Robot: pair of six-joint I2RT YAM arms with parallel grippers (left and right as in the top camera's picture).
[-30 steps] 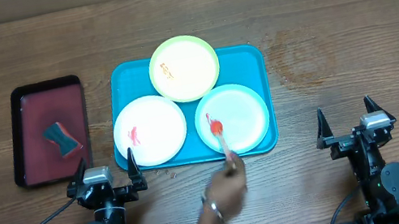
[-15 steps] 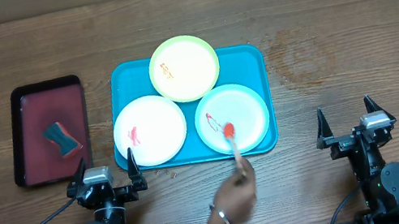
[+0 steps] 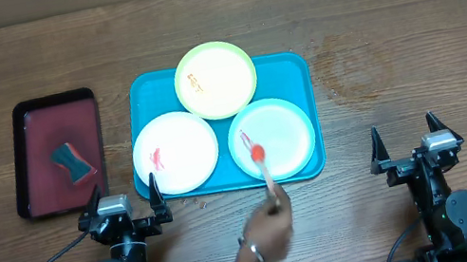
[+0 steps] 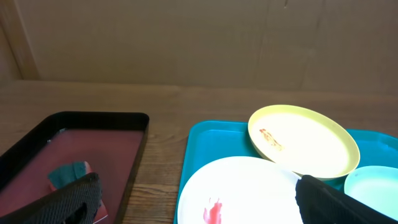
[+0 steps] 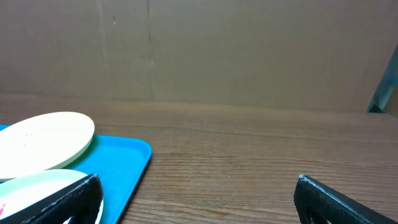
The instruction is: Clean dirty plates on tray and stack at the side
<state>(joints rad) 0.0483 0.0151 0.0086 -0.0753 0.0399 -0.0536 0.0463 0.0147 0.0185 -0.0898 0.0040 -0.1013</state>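
The turquoise tray (image 3: 292, 68) holds three plates. The yellow-green plate (image 3: 216, 79) sits at the back with a small orange-red mark and leans on the other two. The white plate (image 3: 175, 152) at front left has a red smear. The mint-rimmed plate (image 3: 272, 138) is at front right, with red marks at its left. A person's hand (image 3: 265, 227) holds a red-tipped stick over it. My left gripper (image 3: 121, 206) is open at the front left, just before the tray. My right gripper (image 3: 414, 145) is open at the front right, over bare table.
A dark red, black-rimmed tray (image 3: 40, 180) at the left holds a teal and red sponge (image 3: 71, 161). The person's arm reaches in from the front edge between my two arms. In the left wrist view the white plate (image 4: 242, 186) lies between the fingers.
The person's hand has moved the red-tipped stick left and back across the mint-rimmed plate, leaving red marks. Both arms have stayed still.
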